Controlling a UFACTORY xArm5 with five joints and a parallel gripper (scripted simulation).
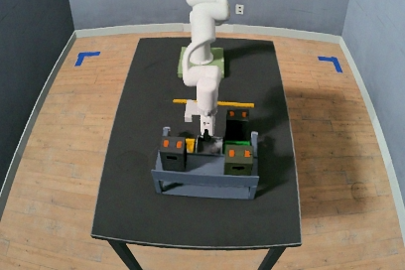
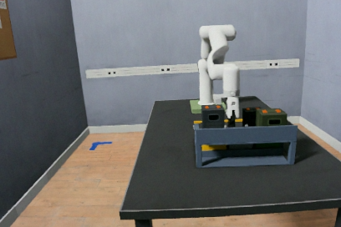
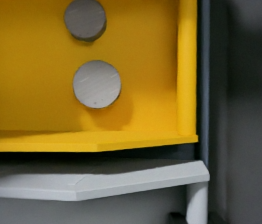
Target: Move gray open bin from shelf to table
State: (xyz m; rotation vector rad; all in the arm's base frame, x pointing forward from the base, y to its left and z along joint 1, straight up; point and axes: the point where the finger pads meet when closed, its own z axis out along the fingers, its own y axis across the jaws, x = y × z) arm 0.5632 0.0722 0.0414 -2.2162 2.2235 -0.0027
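The gray open bin [image 1: 212,146] stands in the middle of the blue-gray shelf's [image 1: 203,179] [image 2: 244,133] lower level; on the level above are a dark gray bin [image 1: 172,154] [image 2: 213,116] on the left and a dark green bin [image 1: 238,160] [image 2: 272,117] on the right, both with orange parts on top. My gripper [image 1: 205,134] [image 2: 231,116] reaches straight down and is shut on the gray bin's back rim. In the wrist view the bin's pale rim [image 3: 92,182] lies at the bottom, and beyond it a yellow bin [image 3: 42,115] [image 1: 190,143] holds two gray discs [image 3: 96,83]. The fingers are hidden there.
A black bin [image 1: 237,121] [image 2: 250,115] with orange parts stands behind the dark green one. A thin yellow bar [image 1: 233,104] lies across the black table [image 1: 149,90] [image 2: 175,172] behind the shelf. The arm's green base pad [image 1: 183,63] is at the back.
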